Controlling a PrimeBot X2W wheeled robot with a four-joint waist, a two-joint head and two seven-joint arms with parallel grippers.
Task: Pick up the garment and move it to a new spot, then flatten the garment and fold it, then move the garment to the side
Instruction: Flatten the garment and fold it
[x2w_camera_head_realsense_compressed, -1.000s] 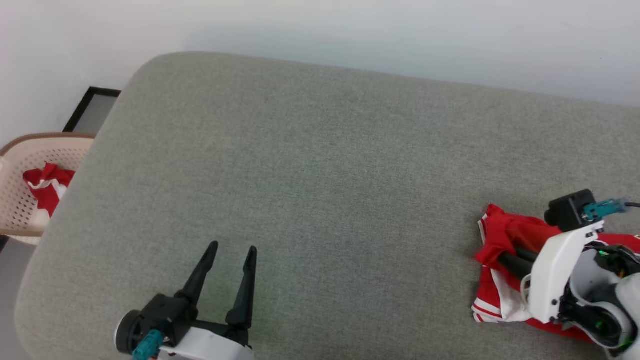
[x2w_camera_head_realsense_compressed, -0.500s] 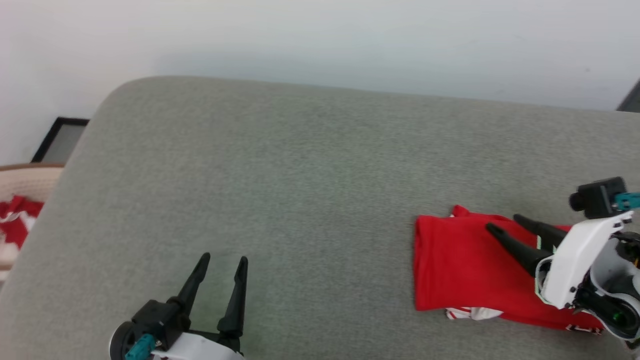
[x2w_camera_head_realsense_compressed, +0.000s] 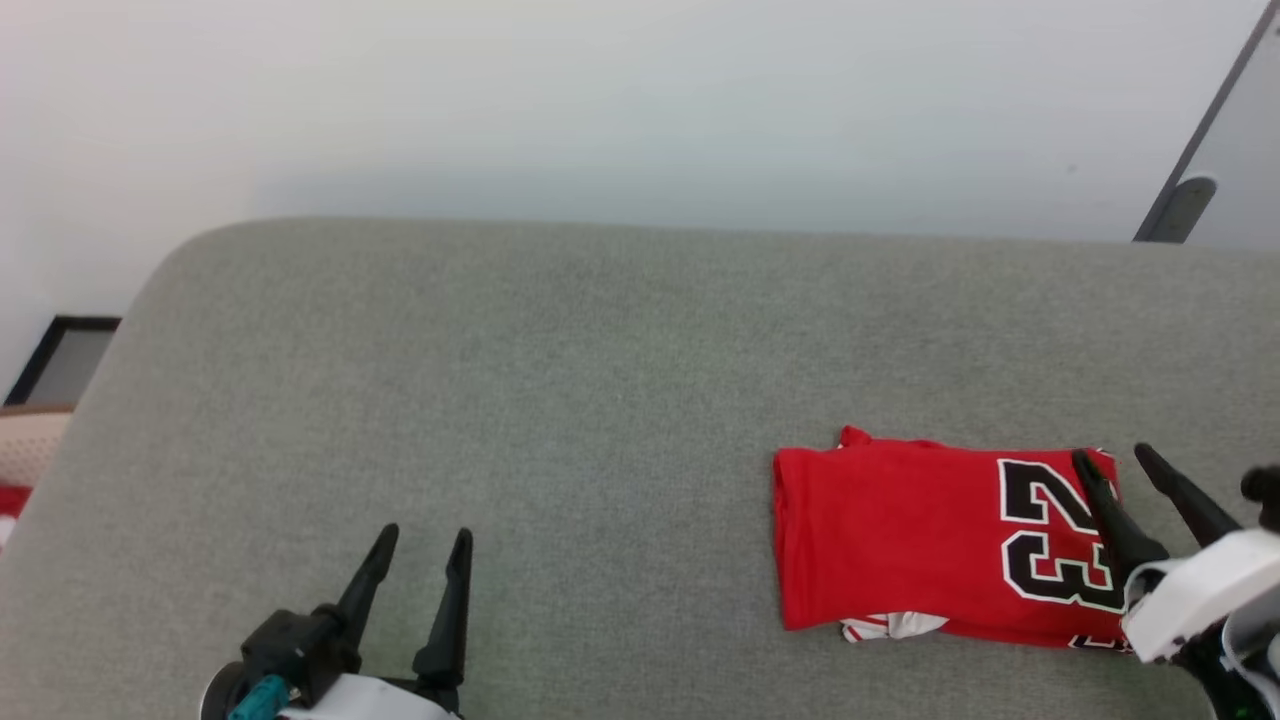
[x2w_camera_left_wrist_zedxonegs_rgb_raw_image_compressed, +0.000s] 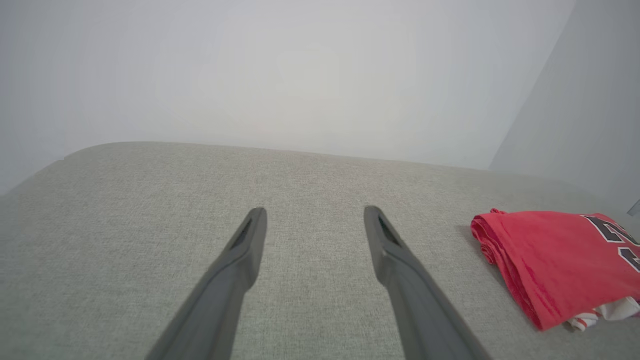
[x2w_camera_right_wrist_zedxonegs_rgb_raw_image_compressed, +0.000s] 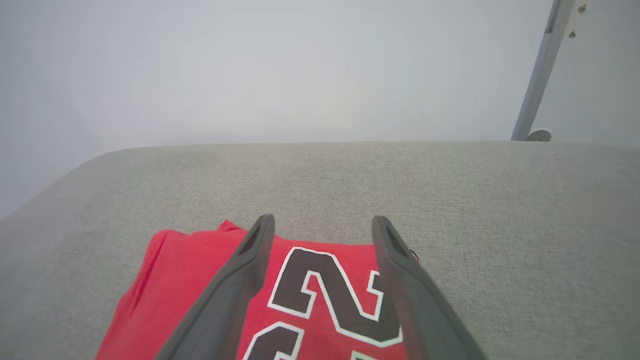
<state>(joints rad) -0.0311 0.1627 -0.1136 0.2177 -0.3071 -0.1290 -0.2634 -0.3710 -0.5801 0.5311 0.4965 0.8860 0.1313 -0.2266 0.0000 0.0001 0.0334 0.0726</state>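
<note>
The garment (x2w_camera_head_realsense_compressed: 900, 540), a red jersey with a black "23", lies folded flat on the grey cushion (x2w_camera_head_realsense_compressed: 560, 400) at the right, a bit of white striped trim sticking out at its near edge. The left wrist view has it at the right as the garment (x2w_camera_left_wrist_zedxonegs_rgb_raw_image_compressed: 555, 255). My right gripper (x2w_camera_head_realsense_compressed: 1115, 462) stands open over the jersey's right end, nothing between its fingers; from the wrist the right gripper (x2w_camera_right_wrist_zedxonegs_rgb_raw_image_compressed: 322, 220) frames the garment (x2w_camera_right_wrist_zedxonegs_rgb_raw_image_compressed: 175, 290) and its number. My left gripper (x2w_camera_head_realsense_compressed: 425, 535) is open and empty at the lower left, seen as the left gripper (x2w_camera_left_wrist_zedxonegs_rgb_raw_image_compressed: 312, 212) over bare cushion.
A pale wall rises behind the cushion. A beige basket (x2w_camera_head_realsense_compressed: 25, 445) with red cloth sits at the far left edge beside a dark-framed panel (x2w_camera_head_realsense_compressed: 60, 355). A grey pole (x2w_camera_head_realsense_compressed: 1195, 140) leans at the upper right.
My right gripper has opened and let go of the garment, which now lies flat and folded. The gripper has drawn back toward the right. The head camera has swung right and up.
</note>
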